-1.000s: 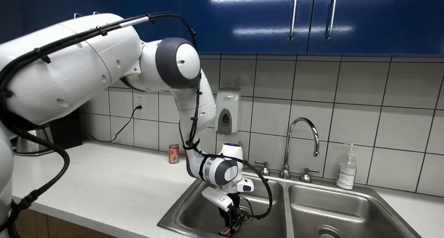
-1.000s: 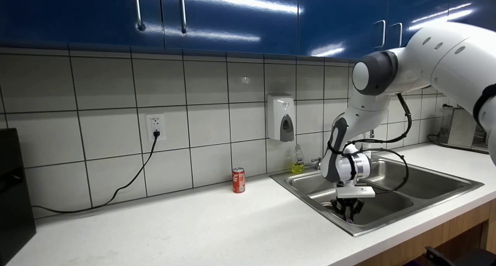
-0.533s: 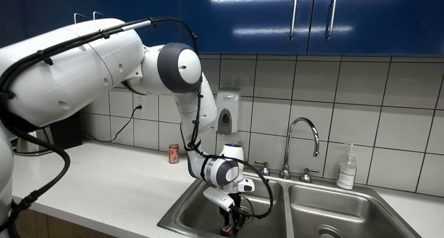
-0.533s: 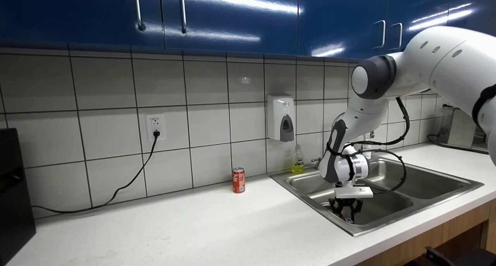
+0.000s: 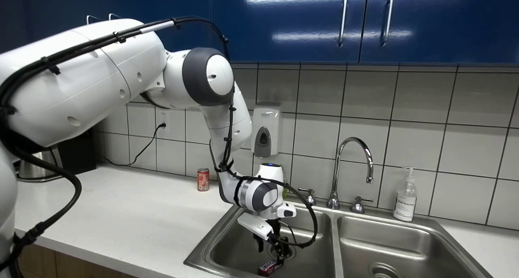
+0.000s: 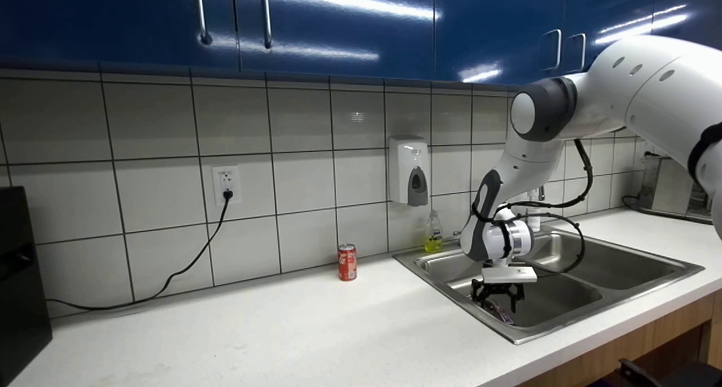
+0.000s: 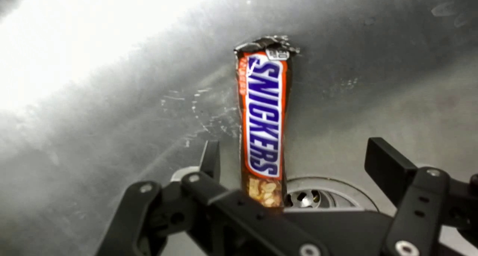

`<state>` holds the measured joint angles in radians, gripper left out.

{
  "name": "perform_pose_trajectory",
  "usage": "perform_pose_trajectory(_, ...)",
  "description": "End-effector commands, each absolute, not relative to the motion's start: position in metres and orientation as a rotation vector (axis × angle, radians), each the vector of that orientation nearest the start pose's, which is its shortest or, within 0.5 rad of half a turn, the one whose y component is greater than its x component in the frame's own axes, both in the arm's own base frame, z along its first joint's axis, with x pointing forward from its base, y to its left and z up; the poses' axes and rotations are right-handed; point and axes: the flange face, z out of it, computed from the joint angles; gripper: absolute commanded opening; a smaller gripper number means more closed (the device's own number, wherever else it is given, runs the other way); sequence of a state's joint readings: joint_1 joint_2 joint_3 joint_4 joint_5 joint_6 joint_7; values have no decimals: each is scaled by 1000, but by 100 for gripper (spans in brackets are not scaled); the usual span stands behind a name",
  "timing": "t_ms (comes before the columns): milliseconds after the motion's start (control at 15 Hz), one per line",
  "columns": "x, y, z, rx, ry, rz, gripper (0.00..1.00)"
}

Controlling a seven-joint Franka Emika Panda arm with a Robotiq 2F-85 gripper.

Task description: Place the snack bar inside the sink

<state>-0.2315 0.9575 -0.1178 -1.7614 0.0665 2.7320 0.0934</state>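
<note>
The snack bar [image 7: 263,114], in a dark brown Snickers wrapper, lies on the floor of the sink's basin [image 7: 388,99], its lower end hidden behind my gripper's parts. Beside that end is the round drain [image 7: 349,190]. My gripper [image 7: 294,157] stands open above the bar, and both fingers are apart from it in the wrist view. In an exterior view the bar [image 5: 268,267] rests in the basin nearer the arm, under the gripper [image 5: 271,251]. From another angle the gripper [image 6: 497,305] hangs inside the steel sink rim [image 6: 462,303], the bar [image 6: 501,315] partly covered by it.
A chrome faucet [image 5: 353,141] arches behind the sink, with a clear pump bottle [image 5: 405,201] at its back edge. On the white counter [image 6: 254,330] stands a red can [image 6: 347,262]. A yellow soap bottle [image 6: 433,236] sits at the sink's back corner.
The jaws have gone from shut on the bar to wide open, letting it go. The gripper dipped slightly, then rose a little. More of the bar shows in the basin now.
</note>
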Motion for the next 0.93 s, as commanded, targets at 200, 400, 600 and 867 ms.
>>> perform_pose_trajectory(200,602,-206,79,-3147,665,-89,100)
perform_pose_trajectory(400,599,-186,103,-3179,471,-62,100)
perform_pose_trajectory(600,592,-164,125,-3213,298,-29,100)
perform_pose_trajectory(867,576,-139,152,-3235,166,-1,100)
